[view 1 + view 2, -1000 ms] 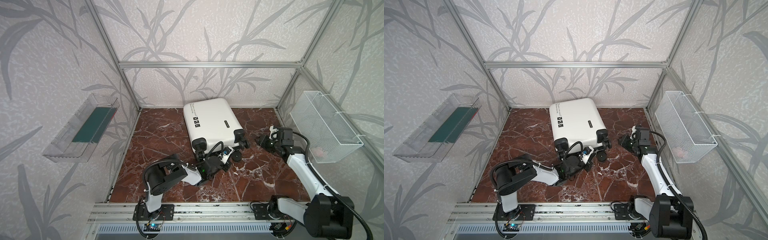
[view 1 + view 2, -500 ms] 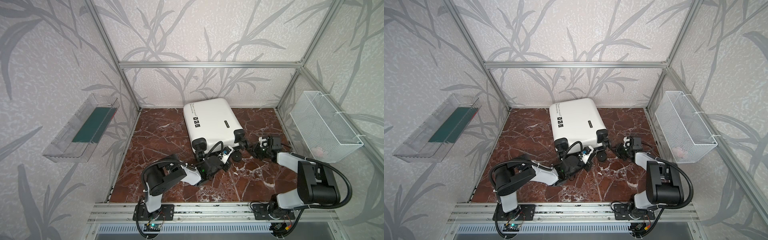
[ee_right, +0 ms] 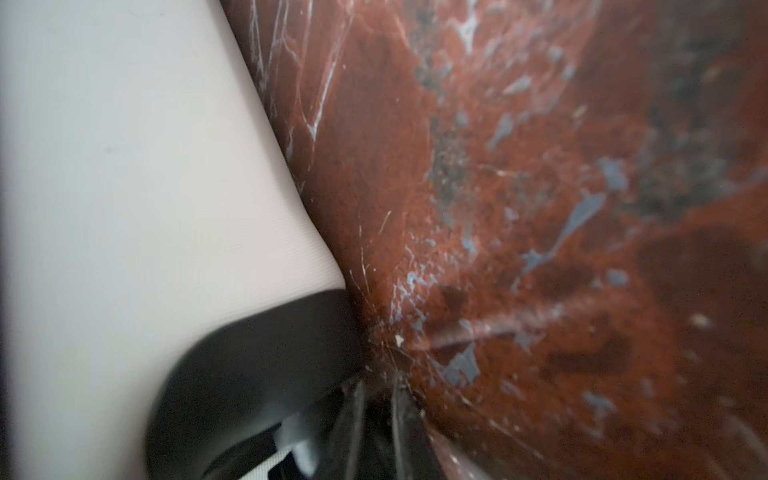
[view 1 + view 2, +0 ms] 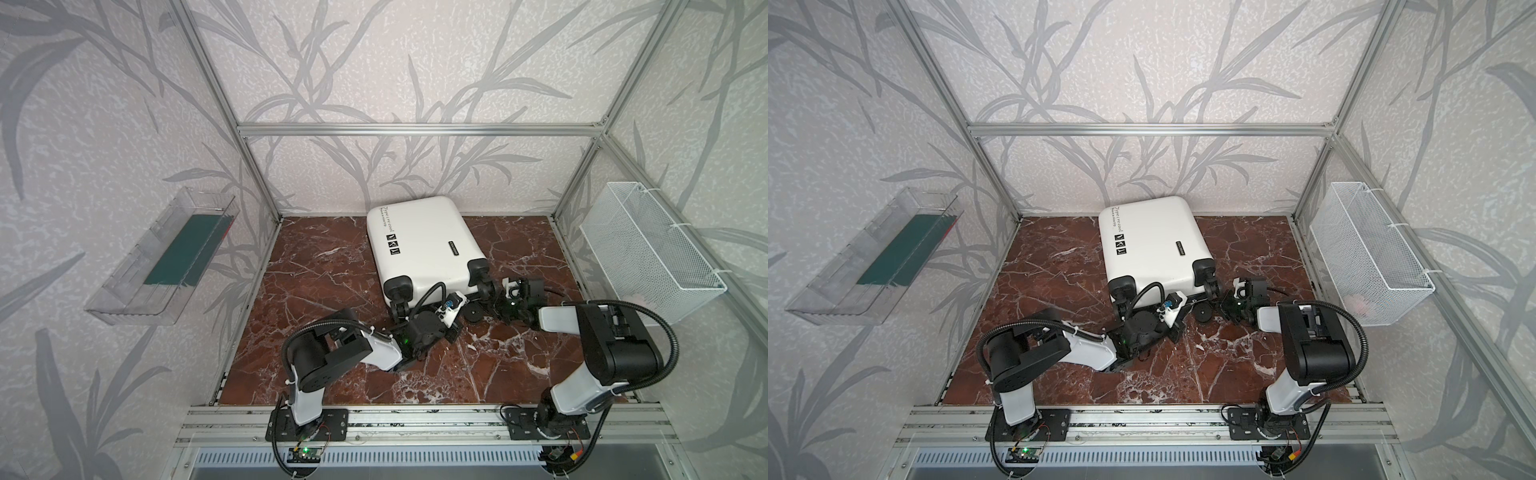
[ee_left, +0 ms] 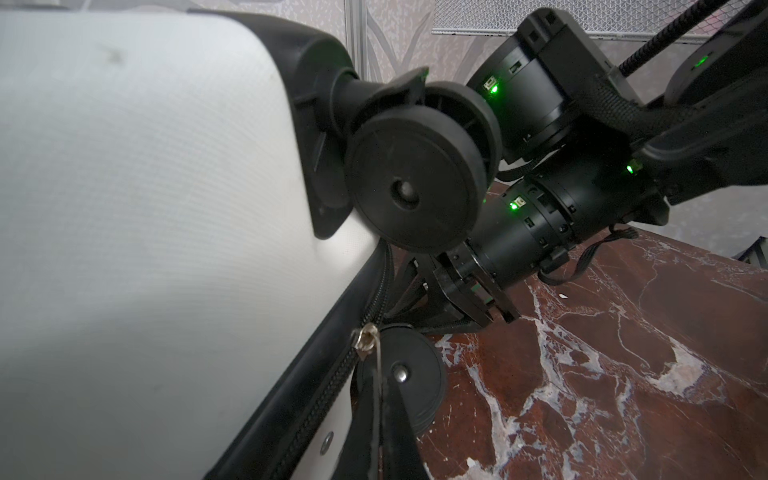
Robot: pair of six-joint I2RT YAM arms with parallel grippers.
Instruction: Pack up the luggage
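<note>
The luggage (image 4: 419,245) (image 4: 1150,245), a white hard-shell suitcase, lies flat and zipped shut on the marble floor with its black wheels toward the arms. My left gripper (image 5: 382,382) (image 4: 451,330) is shut on the thin metal zipper pull (image 5: 376,361), which hangs from the slider on the black zipper band beside a lower wheel (image 5: 401,374). My right gripper (image 3: 376,399) (image 4: 490,305) (image 5: 486,307) is low at the suitcase's right wheel corner, fingertips near the floor. Its fingers stand close together with a narrow dark slit; blur hides what, if anything, is in it.
A clear plastic tray (image 4: 124,291) holding a dark green flat item hangs on the left wall. A white wire mesh basket (image 4: 648,249) hangs on the right wall with a pinkish item (image 4: 1358,305) inside. Aluminium frame posts border the marble floor (image 4: 478,374).
My right arm has folded down and swung left, from beside the basket to the suitcase's right wheel corner, and its jaws have narrowed. The left arm and suitcase have not moved.
</note>
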